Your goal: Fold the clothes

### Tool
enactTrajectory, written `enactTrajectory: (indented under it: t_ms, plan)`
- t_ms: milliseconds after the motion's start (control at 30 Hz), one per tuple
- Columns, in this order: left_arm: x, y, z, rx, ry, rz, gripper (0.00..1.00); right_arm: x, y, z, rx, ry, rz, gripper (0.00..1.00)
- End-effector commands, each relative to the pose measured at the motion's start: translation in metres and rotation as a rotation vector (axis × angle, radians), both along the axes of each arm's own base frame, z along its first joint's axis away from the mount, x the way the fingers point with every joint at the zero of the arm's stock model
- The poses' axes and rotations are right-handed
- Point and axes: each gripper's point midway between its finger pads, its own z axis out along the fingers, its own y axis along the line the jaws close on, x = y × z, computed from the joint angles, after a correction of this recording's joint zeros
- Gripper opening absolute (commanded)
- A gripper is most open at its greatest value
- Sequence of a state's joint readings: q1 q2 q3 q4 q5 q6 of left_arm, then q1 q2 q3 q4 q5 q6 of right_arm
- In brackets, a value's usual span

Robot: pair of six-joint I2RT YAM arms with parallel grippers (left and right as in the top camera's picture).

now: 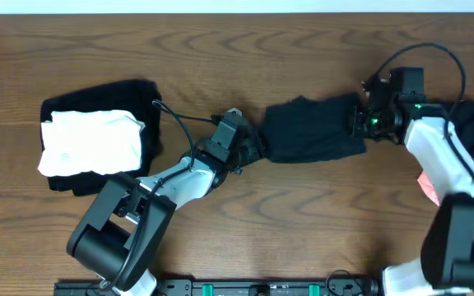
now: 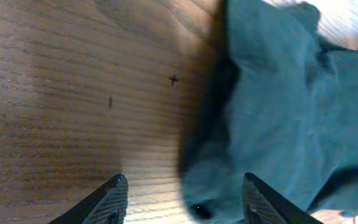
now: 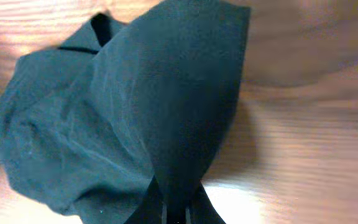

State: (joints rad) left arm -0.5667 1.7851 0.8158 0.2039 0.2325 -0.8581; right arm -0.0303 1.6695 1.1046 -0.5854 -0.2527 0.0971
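The left arm stretches from its near-left base diagonally toward the middle of the worktop, its end effector held low with both fingers standing apart. The right arm runs from its near-right base along the right side and bends inward at the wrist, its end effector clamped tight on a fold of the black garment.

1. Table: brown wood-grain top, filling all three views.
2. Cross mark: small, dark, on the table surface.
3. Dash mark: short, dark, near the cross mark.
4. Pale strip: runs along the table's far edge.
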Motion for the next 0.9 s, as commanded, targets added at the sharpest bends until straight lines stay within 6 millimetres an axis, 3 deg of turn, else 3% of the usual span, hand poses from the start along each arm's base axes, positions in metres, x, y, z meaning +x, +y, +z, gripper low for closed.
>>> enactTrajectory:
  t_ms: [0,200,400,600,867]
  plan:
    - [-0.001,-0.003,-0.003,-0.003,0.013,-0.010,0.59,0.004,-0.015,0.019,-0.179,-0.062,-0.020,0.01]
    - [-0.002,-0.004,-0.003,-0.009,0.017,-0.016,0.59,-0.001,0.032,0.021,-0.224,-0.088,0.130,0.01]
    - [-0.002,-0.011,0.003,-0.048,0.012,-0.033,0.59,-0.005,0.052,0.011,-0.366,-0.084,0.186,0.01]
    - [-0.003,-0.013,0.004,-0.060,0.013,-0.042,0.59,-0.010,0.091,-0.006,-0.264,-0.063,0.285,0.01]
    - [-0.018,0.004,-0.014,0.014,0.101,-0.045,0.58,-0.006,0.141,-0.036,-0.127,-0.062,0.380,0.01]
